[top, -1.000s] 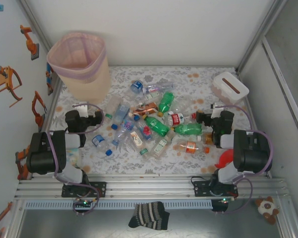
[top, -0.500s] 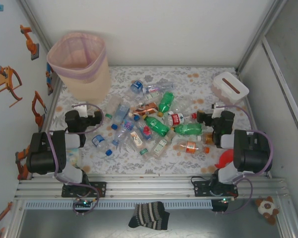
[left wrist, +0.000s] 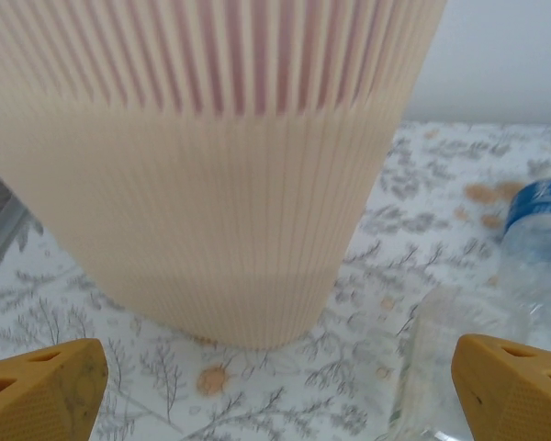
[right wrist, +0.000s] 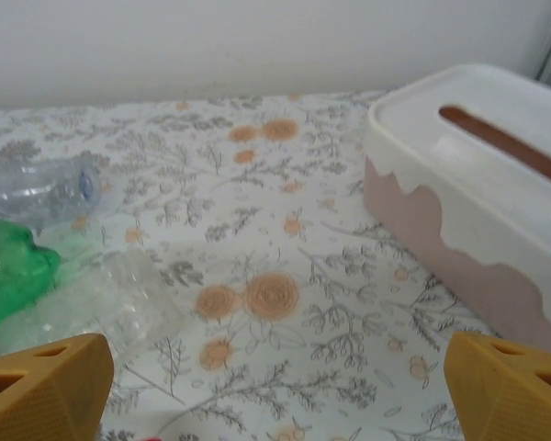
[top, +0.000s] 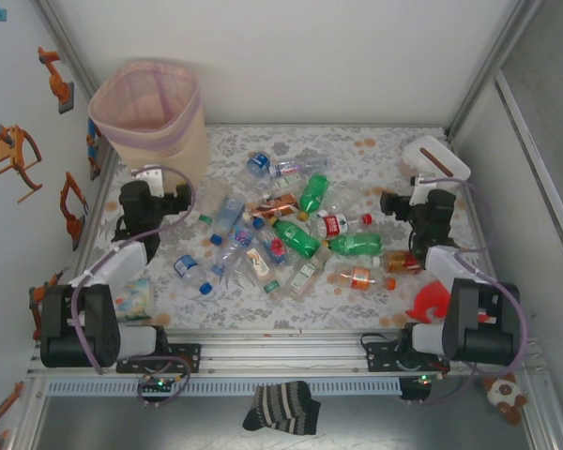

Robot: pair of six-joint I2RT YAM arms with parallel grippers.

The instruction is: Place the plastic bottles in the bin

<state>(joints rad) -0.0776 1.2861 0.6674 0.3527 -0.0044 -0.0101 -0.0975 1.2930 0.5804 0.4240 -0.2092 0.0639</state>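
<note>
The pale pink ribbed bin (top: 150, 117) stands at the back left; in the left wrist view the bin (left wrist: 211, 165) rises just ahead. Several crushed plastic bottles (top: 296, 234), clear and green, lie scattered over the middle of the floral table. My left gripper (top: 153, 187) hovers open just in front of the bin, its jaws (left wrist: 275, 395) wide apart over bare cloth, with a clear bottle (left wrist: 459, 358) by the right finger. My right gripper (top: 420, 202) stands open and empty (right wrist: 275, 390) right of the pile, a green bottle (right wrist: 9, 276) and a clear one (right wrist: 129, 303) to its left.
A small white box with a slot (top: 435, 164) sits at the back right, close ahead of the right gripper (right wrist: 477, 193). A red object (top: 430, 302) lies by the right arm's base. Walls close in left, back and right.
Both arms have stretched out from their folded pose. The left gripper moved up toward the bin, the right gripper up toward the white box. The bottles have not moved.
</note>
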